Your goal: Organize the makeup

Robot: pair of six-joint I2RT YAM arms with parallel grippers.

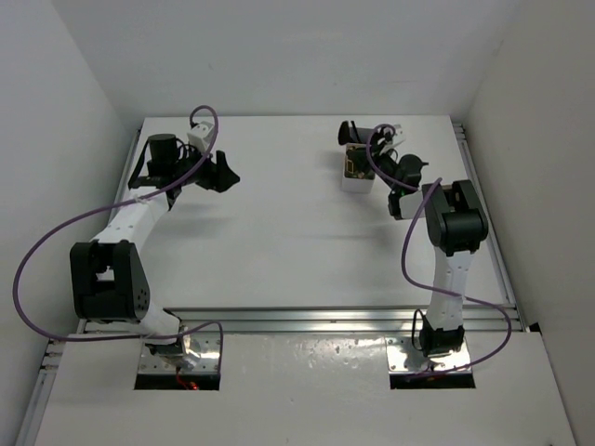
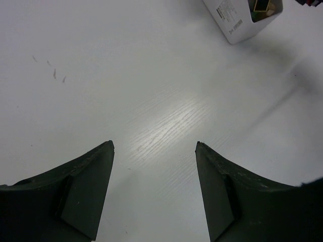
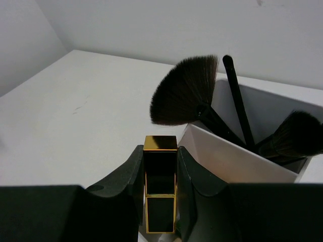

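My right gripper [image 3: 160, 160] is shut on the gold-black lipstick [image 3: 160, 184], held upright over the white compartmented box [image 3: 227, 157]. In the top view this gripper's fingers are over the box [image 1: 356, 170]. A black fan brush [image 3: 184, 91], a thin black stick [image 3: 236, 98] and a round brush [image 3: 295, 137] stand in the box. My left gripper [image 2: 154, 146] is open and empty over bare table; in the top view it [image 1: 221, 172] is at the far left. The green tubes, rose-gold tube and sponges are out of view.
The box corner also shows in the left wrist view [image 2: 237, 22], with something gold inside. White walls close in the table at the back and on both sides. Metal rails [image 1: 325, 321] run along the near edge.
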